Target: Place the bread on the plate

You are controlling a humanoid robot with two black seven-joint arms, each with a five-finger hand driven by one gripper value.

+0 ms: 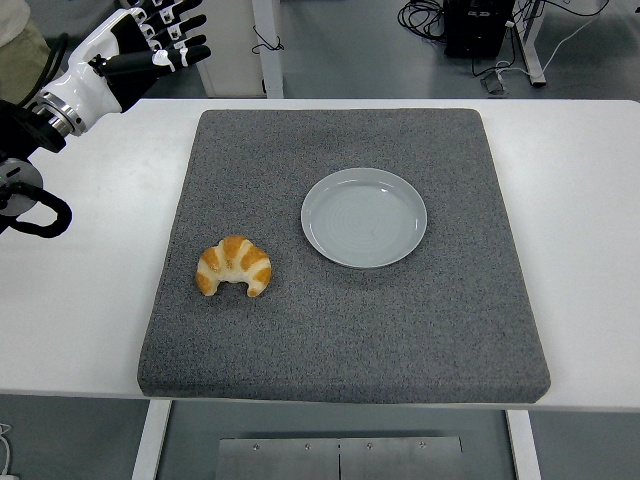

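Bread (234,266), a golden crescent roll with its two tips pointing toward the table's near edge, lies on the grey mat (340,330), toward the mat's left side and a little nearer than its middle. Far left of the mat, the left hand (140,45) is raised above the table's (90,280) far left corner, well apart from the bread; its white-and-black fingers (180,42) are spread and extended toward the right, holding nothing. Black forearm and cabling run off the left edge. A bit of khaki clothing from a person shows at the top left corner. Right of the bread, near the mat's centre, sits the pale grey plate (364,217), round, bare, flat on the mat, clearly apart from the bread. Beyond the mat's far edge, floor with cables (440,15) is visible.
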